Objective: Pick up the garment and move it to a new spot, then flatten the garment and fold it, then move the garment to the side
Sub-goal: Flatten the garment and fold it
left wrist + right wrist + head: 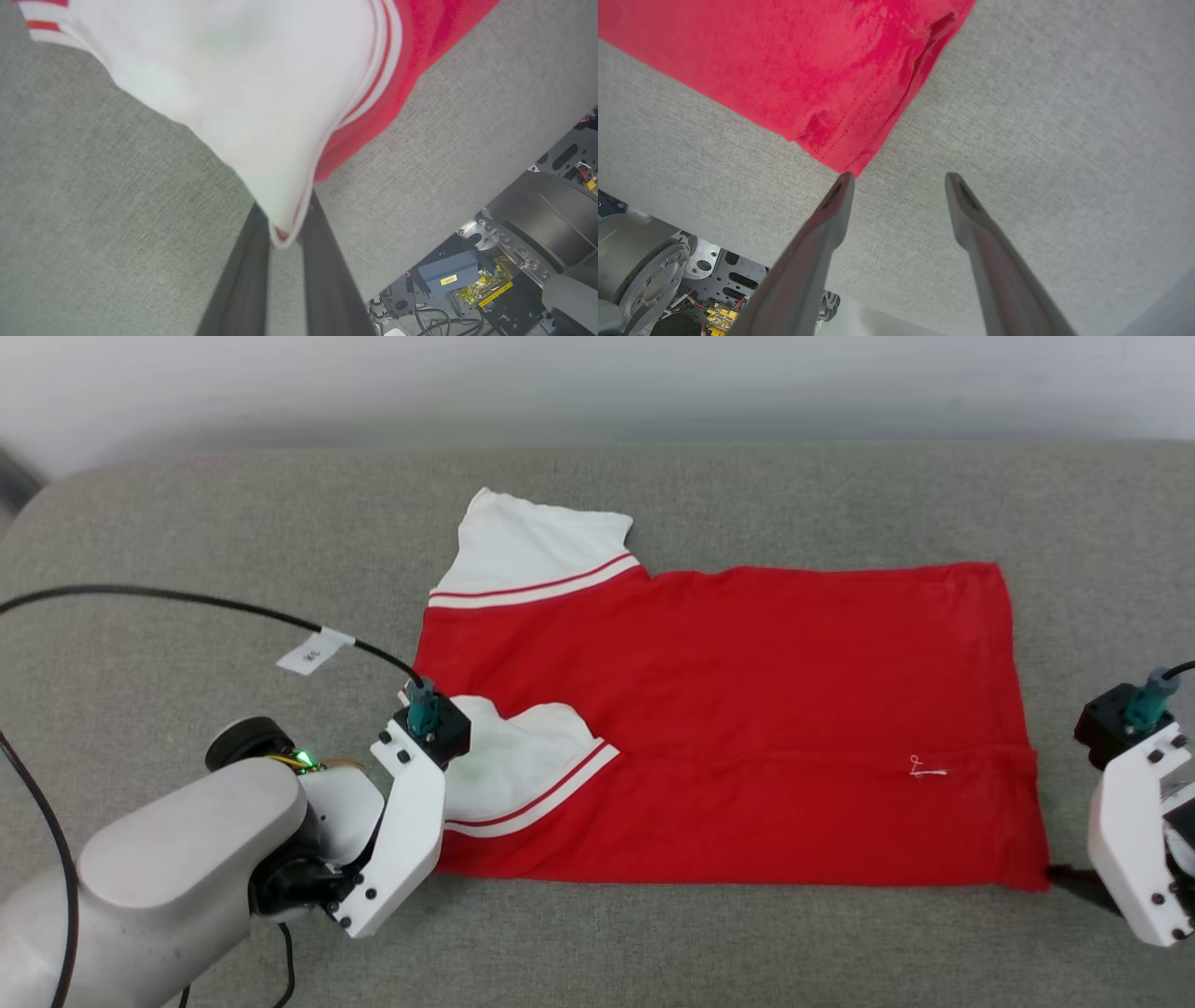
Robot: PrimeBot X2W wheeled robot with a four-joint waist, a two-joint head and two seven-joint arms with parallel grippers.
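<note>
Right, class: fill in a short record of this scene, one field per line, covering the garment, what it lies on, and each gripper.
garment: red T-shirt with white, red-striped sleeves, near side folded in lengthwise
surface: grey fabric-covered top
far sleeve: lying flat, pointing away from the robot
near sleeve: turned in over the red body, bunched where it is held
left gripper: shut on the near sleeve's tip
right gripper: open, one fingertip at the hem corner, not gripping
</note>
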